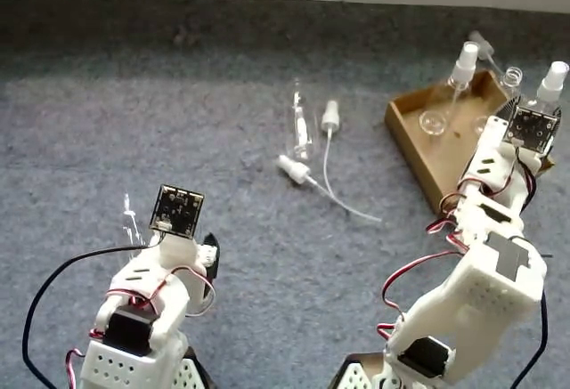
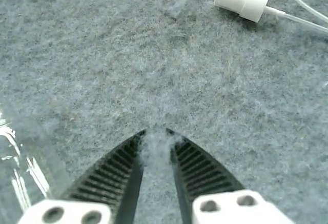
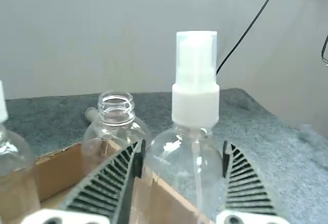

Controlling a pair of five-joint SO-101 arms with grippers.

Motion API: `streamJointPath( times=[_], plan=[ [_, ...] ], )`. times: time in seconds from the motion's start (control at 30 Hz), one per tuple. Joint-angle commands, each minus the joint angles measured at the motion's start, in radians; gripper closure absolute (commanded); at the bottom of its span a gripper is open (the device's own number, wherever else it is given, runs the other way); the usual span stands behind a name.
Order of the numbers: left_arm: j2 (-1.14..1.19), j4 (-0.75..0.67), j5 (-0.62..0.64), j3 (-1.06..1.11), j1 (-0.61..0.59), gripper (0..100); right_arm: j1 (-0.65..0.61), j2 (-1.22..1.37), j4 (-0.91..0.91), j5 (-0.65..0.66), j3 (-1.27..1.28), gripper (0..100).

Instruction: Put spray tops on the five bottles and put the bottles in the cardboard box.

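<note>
At two o'clock on the grey surface (image 1: pixel 223 255), the right claw (image 3: pixel 182 144) grasps an upright capped bottle (image 3: pixel 193 106) at the cardboard box's (image 1: pixel 411 153) far corner. Toward eight o'clock, the left claw (image 2: pixel 155 131) is slightly parted and empty, with a loose spray top (image 2: pixel 242 1) at its one o'clock.

Ahead of my left gripper (image 2: pixel 155 134), its jaws barely parted around nothing, bare carpet (image 2: pixel 128 55) lies free as far as a spray top (image 2: pixel 242 2) and its tube (image 2: pixel 302 20). A clear bottle (image 2: pixel 20 175) lies just beside that gripper, so that side is tight. My right gripper (image 3: pixel 182 147) clasps a capped bottle (image 3: pixel 195 106), which fills the whole gap. Close behind it stands an open bottle (image 3: pixel 116 116), and a third bottle (image 3: pixel 10 162) crowds the box (image 3: pixel 56 166) beside them.
</note>
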Motion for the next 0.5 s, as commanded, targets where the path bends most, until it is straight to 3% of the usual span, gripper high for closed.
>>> streamJointPath(
  times=[0.0, 0.47],
  plan=[
    [-0.004, -0.006, -0.011, -0.005, -0.007, 99, -0.015, -0.025, -0.031, 0.005, -0.030, 83.5],
    [-0.004, -0.006, -0.011, -0.005, -0.007, 99, -0.015, -0.025, -0.036, 0.012, 0.036, 83.5]
  ],
)
